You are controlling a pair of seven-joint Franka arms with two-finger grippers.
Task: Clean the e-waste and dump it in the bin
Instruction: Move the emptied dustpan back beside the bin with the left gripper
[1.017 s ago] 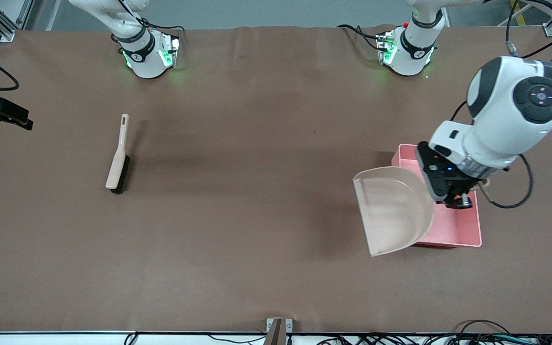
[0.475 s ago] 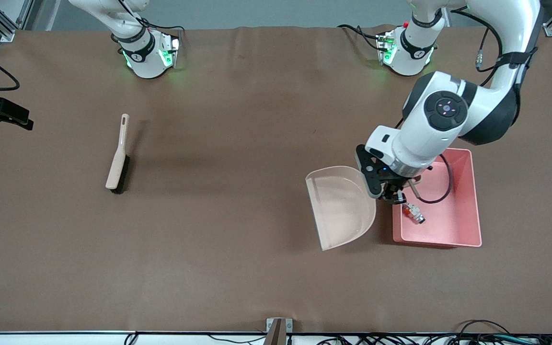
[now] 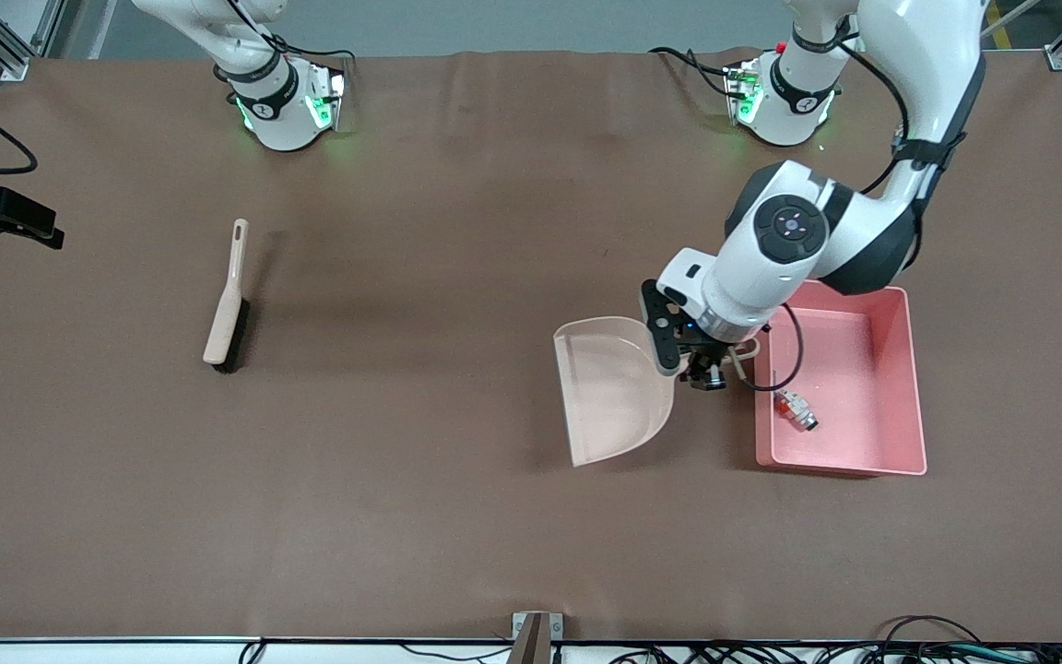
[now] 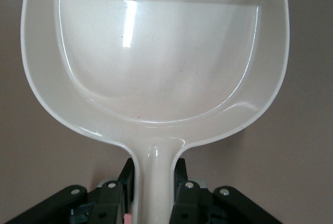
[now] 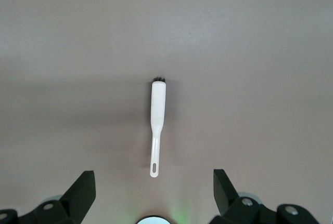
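Observation:
The e-waste (image 3: 796,410), a small grey piece with orange bits, lies inside the pink bin (image 3: 863,364) near its wall toward the right arm's end. My left gripper (image 3: 704,367) is shut on the handle of a beige dustpan (image 3: 609,397) and holds it over the table just beside the bin. In the left wrist view the dustpan (image 4: 156,63) looks empty, and the left gripper (image 4: 154,174) clamps its neck. My right gripper (image 5: 154,182) hangs open, high over the brush (image 5: 156,109), with nothing between its fingers.
A beige brush with black bristles (image 3: 227,309) lies on the brown table toward the right arm's end. My black right gripper (image 3: 1,217) juts in at that end's edge. A metal bracket (image 3: 536,634) sits at the front edge.
My left arm carried the dustpan from over the bin out toward the table's middle. The e-waste now shows lying in the bin. The right gripper and the brush have not moved.

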